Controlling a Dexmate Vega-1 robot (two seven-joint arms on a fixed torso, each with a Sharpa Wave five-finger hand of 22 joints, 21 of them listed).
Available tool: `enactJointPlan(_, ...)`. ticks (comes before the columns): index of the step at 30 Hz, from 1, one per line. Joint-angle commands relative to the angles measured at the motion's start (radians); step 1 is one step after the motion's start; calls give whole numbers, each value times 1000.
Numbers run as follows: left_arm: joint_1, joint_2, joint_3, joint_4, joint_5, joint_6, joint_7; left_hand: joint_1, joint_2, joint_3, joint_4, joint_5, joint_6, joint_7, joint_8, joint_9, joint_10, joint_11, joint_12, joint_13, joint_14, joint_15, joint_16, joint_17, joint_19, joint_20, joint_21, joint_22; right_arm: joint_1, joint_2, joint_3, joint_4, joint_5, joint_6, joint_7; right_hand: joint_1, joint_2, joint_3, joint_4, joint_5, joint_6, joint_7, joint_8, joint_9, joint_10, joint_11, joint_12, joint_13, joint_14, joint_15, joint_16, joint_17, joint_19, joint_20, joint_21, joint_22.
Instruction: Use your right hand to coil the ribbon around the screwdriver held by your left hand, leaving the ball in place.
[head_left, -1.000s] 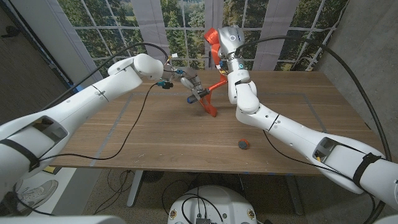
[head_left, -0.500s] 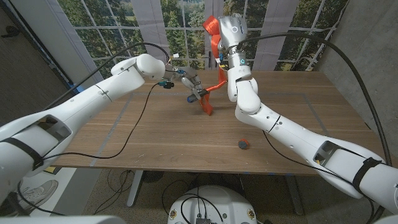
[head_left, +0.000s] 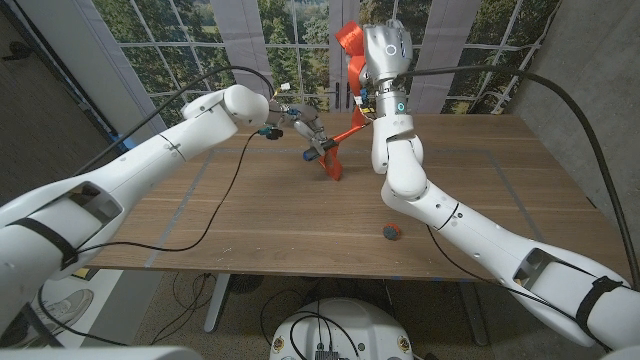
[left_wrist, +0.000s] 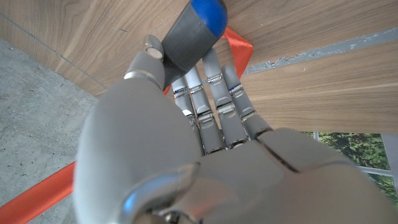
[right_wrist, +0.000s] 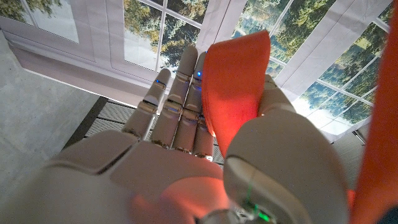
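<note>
Above the surface (head_left: 250, 210), my right hand (head_left: 385, 45) pinched the orange ribbon (head_left: 349, 38) taut; my left hand (head_left: 300, 128) gripped the blue-capped screwdriver (left_wrist: 194, 26), its cap clear at the wrist.

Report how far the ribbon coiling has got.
Done: the left hand grips the screwdriver above the table, and the ribbon already meets it. In hand: the right hand holds the ribbon's free end raised high. Left: laying further turns around the screwdriver. The ball sits untouched on the table.

right robot hand (head_left: 384, 45) lifted higher, ribbon (head_left: 349, 38) end raised with it
</note>
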Motion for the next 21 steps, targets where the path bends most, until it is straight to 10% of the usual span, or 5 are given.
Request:
enactJointPlan(1,-20,-23,2,19,-4,7,27,109,114,12,8,7,74,-2,7,64,108,-97,3,150,123,-206,7,4,1,0,6,1,-155,-6,58,-115,-39,-12,-30,145,140,9,-1,8,102,-65,184,36,8,-6,5,3,51,-80,-6,3,2,-3,-1,3)
enactJointPlan(21,-38,-31,4,21,-13,18,38,108,114,12,9,8,77,-2,2,68,111,-99,-2,150,123,-205,7,6,2,0,8,0,-361,-28,169,-191,29,-8,-147,145,139,11,-3,8,102,-64,185,34,9,-7,5,3,54,-80,-10,8,0,-1,-3,3)
